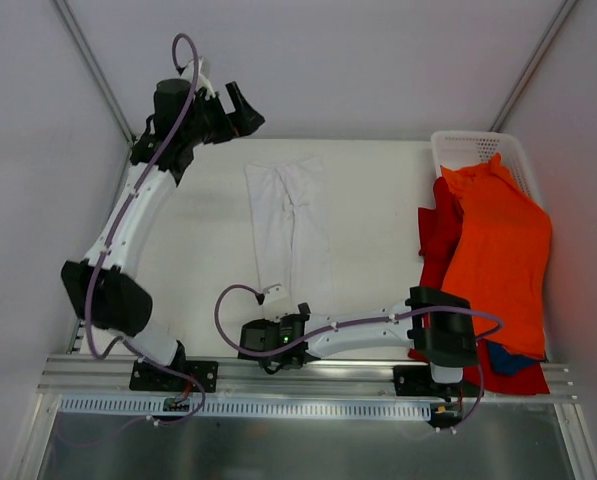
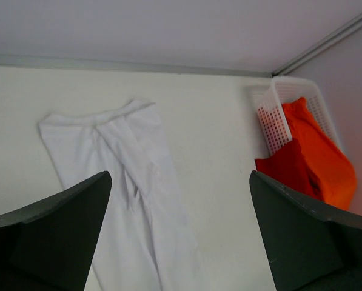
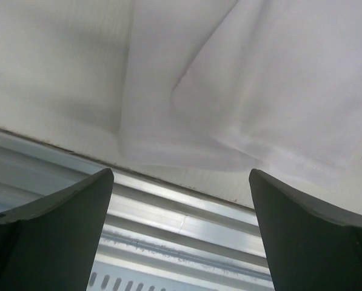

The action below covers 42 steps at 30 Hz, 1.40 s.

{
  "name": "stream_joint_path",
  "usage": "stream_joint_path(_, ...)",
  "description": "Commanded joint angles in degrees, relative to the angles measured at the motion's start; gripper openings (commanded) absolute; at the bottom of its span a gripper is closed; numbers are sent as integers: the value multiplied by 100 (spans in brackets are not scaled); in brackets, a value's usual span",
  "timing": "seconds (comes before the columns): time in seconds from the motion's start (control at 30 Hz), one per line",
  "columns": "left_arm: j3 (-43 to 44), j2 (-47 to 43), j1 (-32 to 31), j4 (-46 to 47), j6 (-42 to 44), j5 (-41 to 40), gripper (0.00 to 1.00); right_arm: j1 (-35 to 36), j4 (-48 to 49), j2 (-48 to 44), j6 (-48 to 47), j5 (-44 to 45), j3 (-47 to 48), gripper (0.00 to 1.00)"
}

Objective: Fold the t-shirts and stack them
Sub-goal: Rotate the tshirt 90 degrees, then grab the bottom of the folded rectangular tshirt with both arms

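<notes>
The white t-shirt (image 1: 293,235) lies on the table as a long narrow strip, folded lengthwise. It also shows in the left wrist view (image 2: 132,188) and the right wrist view (image 3: 247,91). The orange t-shirt (image 1: 498,255) drapes over the basket and over the red t-shirt (image 1: 439,235) at the right; both show in the left wrist view, orange (image 2: 323,157) and red (image 2: 287,173). My left gripper (image 1: 246,112) is open and empty, raised above the table's far side, left of centre. My right gripper (image 1: 262,346) is open and empty, low over the white shirt's near end at the table's front edge.
A white mesh basket (image 1: 468,150) stands at the back right, also in the left wrist view (image 2: 268,118). A dark blue cloth (image 1: 508,360) peeks out under the orange shirt. An aluminium rail (image 3: 181,218) runs along the near edge. Walls enclose the table.
</notes>
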Motion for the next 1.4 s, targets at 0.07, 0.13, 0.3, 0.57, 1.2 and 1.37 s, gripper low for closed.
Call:
stream_joint_path(0.07, -2049, -1621, -14, -182, 91, -398, 99, 215, -806, -460, -152, 612, 1009, 100)
stream_joint_path(0.13, -2732, -2001, -32, -182, -92, -240, 99, 267, -1078, -390, -328, 795, 1543, 99)
stream_joint_path(0.3, -4176, -3241, -732, -208, -348, -369, 98, 163, -1940, -897, -144, 1561, 1523, 99)
stream_joint_path(0.57, -6506, -4463, -2464, -226, -1621, -1397, 94, -1286, 553, -4218, -565, 657, -2763, 99)
stream_joint_path(1.2, -7412, -3410, -6738, -604, -5656, -4122, 88, -3247, 1672, -4907, -1374, -1013, -4008, 99)
stream_joint_path(1.37, -7439, -2945, -7027, -657, -6174, -4553, 84, -3353, 1908, -4723, -1409, -1162, -4087, 99)
